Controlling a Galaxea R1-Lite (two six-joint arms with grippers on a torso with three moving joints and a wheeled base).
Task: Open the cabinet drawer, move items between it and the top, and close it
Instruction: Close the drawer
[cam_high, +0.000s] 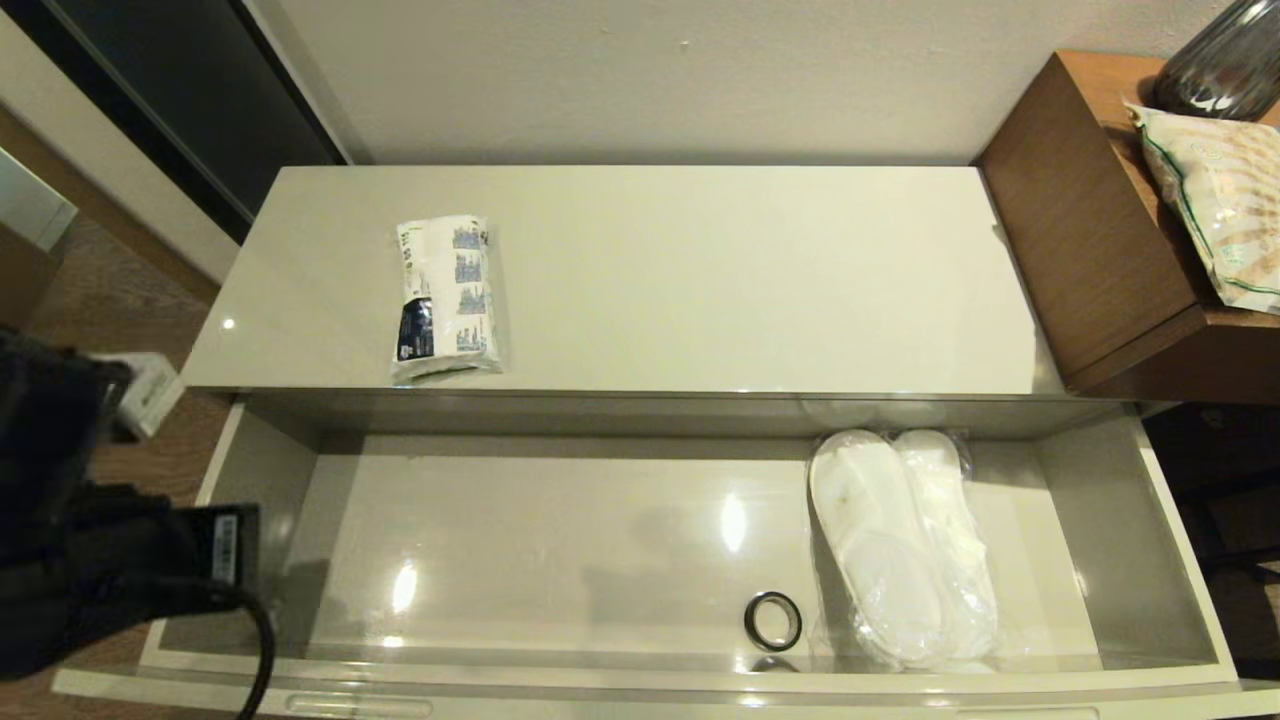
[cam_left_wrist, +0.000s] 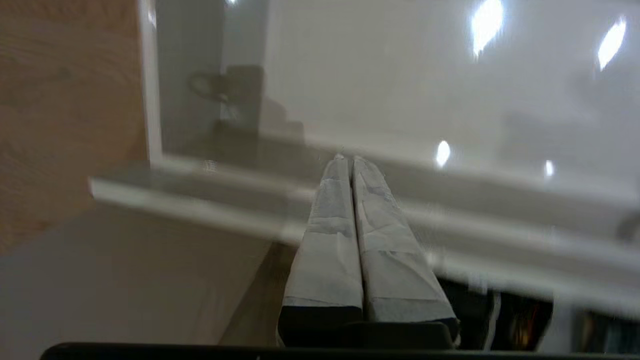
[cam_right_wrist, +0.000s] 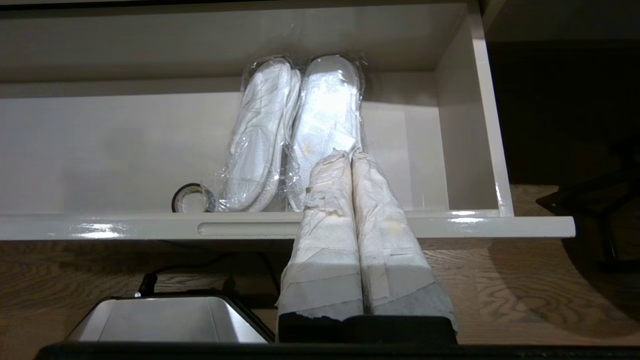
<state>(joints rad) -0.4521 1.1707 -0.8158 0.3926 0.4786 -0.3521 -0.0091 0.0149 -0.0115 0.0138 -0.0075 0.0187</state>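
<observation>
Drawer (cam_high: 1180, 560) open: slippers (cam_right_wrist: 295, 130) lying near its right end, long axis front-to-back, just beyond the right end effector (cam_right_wrist: 350, 156), fingers pressed together.

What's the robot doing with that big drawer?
The long pale grey drawer is pulled open. Inside lie white slippers in clear plastic wrap beside a small black ring. A flat white pack with blue print sits on the glossy cream cabinet top. The left pincer is shut near the drawer's left front corner; the right pincer is shut before the front rim, holding nothing.
</observation>
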